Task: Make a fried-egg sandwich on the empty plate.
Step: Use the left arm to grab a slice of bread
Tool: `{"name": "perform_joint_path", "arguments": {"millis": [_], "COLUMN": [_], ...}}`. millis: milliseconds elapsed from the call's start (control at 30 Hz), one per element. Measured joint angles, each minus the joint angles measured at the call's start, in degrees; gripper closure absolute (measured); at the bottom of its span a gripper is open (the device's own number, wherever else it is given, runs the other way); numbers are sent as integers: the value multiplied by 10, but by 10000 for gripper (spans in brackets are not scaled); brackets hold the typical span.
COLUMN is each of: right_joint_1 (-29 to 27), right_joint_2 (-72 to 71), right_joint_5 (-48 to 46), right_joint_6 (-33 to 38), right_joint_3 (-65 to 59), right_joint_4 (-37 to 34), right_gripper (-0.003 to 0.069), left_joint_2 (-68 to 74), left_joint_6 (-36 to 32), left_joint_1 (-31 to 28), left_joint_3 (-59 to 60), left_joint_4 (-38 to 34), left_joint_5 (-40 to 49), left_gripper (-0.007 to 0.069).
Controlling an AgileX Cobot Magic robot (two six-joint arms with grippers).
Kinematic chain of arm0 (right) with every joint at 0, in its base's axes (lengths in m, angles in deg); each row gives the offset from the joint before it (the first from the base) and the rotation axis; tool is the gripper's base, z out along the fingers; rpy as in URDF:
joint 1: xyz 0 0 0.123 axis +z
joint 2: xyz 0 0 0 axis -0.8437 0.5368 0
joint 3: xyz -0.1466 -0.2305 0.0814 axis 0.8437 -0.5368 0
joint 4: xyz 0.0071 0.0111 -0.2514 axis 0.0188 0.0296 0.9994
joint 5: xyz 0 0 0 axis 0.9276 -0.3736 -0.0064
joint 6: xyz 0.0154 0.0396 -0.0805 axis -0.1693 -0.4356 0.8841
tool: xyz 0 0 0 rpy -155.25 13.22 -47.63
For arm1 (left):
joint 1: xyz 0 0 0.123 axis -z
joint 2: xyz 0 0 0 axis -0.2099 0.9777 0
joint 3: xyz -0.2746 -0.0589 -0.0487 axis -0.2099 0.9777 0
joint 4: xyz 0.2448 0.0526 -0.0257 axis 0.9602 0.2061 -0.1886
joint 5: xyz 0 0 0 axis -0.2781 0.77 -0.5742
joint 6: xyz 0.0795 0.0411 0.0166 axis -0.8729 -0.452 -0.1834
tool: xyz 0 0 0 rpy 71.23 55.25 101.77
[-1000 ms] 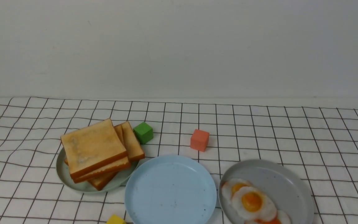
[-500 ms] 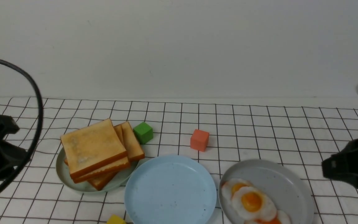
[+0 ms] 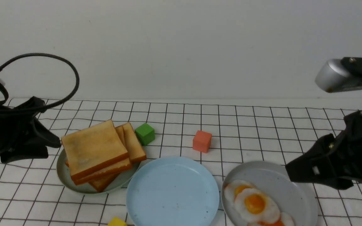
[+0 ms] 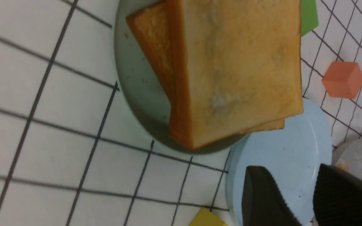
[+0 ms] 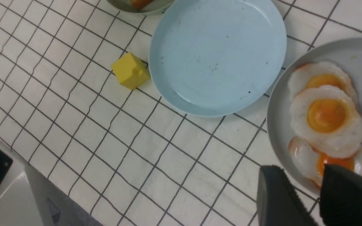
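Two arms are in shot, one coming in from each side of the checked tabletop [image 3: 262, 131]. The left one reaches in low from the left edge with a black cable [image 3: 71, 72] looping up over it. Its end effector [image 3: 54, 150] points right, tips just beside the far-left corner of the toast stack [image 3: 94, 149]. I can't tell if it's actually touching. From the left wrist view the fingers [image 4: 262, 197] are parted a bit with nothing between them.

The right arm slopes down from the right edge, and its end effector [image 3: 291, 175] hangs over the right rim of the grey plate [image 3: 262, 175], pointing left at the fried eggs [image 3: 255, 204]. In the right wrist view there's a narrow gap between its fingers and nothing gripped.

The light-blue plate [image 3: 172, 191] sits front and centre between the other two plates, totally bare. The toast is piled unevenly on the pale green plate [image 3: 63, 172] to its left, and the overlapping eggs are on the near-left part of the grey plate.

There's a green cube [image 3: 145, 133] just behind the toast, an orange cube [image 3: 201, 141] behind the blue plate and a yellow cube [image 3: 116, 222] at the front edge.
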Motion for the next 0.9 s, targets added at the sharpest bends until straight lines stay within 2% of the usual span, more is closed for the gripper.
{"name": "perform_joint_path", "arguments": {"millis": [233,333,567,900], "right_joint_1": [0,0,0,0], "right_joint_2": [0,0,0,0], "right_joint_5": [0,0,-1,-16], "right_joint_6": [1,1,1,2], "right_joint_3": [0,0,0,0], "right_joint_4": [-2,-2,-7,-13], "right_gripper": [418,418,418,418], "left_joint_2": [86,105,144,185], "left_joint_6": [-83,-137,-239,-268], "left_joint_1": [0,0,0,0], "left_joint_3": [-12,-13,-14,-14], "left_joint_4": [-17,-33,-108,-163], "left_joint_5": [-38,-59,-94,-117], "left_gripper": [192,157,186,295]}}
